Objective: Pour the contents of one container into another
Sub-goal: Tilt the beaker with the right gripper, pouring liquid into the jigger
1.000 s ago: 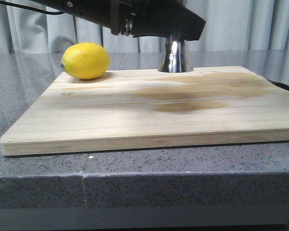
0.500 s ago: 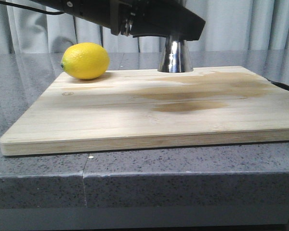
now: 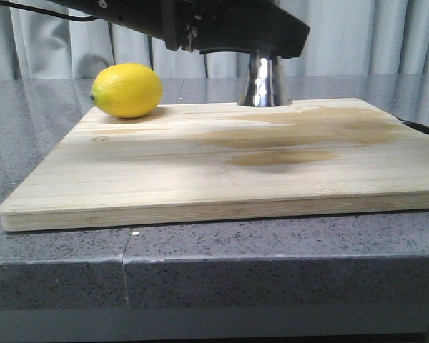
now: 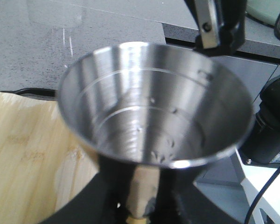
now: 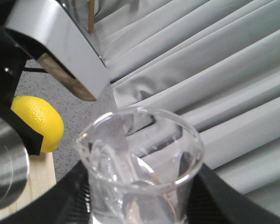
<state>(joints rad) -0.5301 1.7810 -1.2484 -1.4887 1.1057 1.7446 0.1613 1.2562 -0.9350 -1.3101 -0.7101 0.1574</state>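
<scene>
A wooden cutting board point(image 3: 222, 161) lies on a grey speckled counter point(image 3: 57, 264), with pale curtains point(image 3: 372, 36) behind. A yellow lemon point(image 3: 126, 90) sits at the board's far left corner. Toward the far middle edge is a shiny steel jigger point(image 3: 264, 81); only its flared lower cone shows in the front view, held up above the board, because a black robot arm point(image 3: 200, 25) crosses in front of its upper part.

The left wrist view looks down into the jigger's open upper cup point(image 4: 154, 107), where droplets cling to the inside wall. The left gripper point(image 4: 140, 205) pinches the jigger at its narrow waist, dark fingers point(image 4: 105, 186) on either side.

In the right wrist view, a clear glass cup point(image 5: 140, 163) is held between the right gripper's dark fingers point(image 5: 74, 196), its jaws closed on the cup's sides. The cup is lifted and appears tilted, close beside the jigger's rim point(image 5: 7, 168), with the lemon beyond.
</scene>
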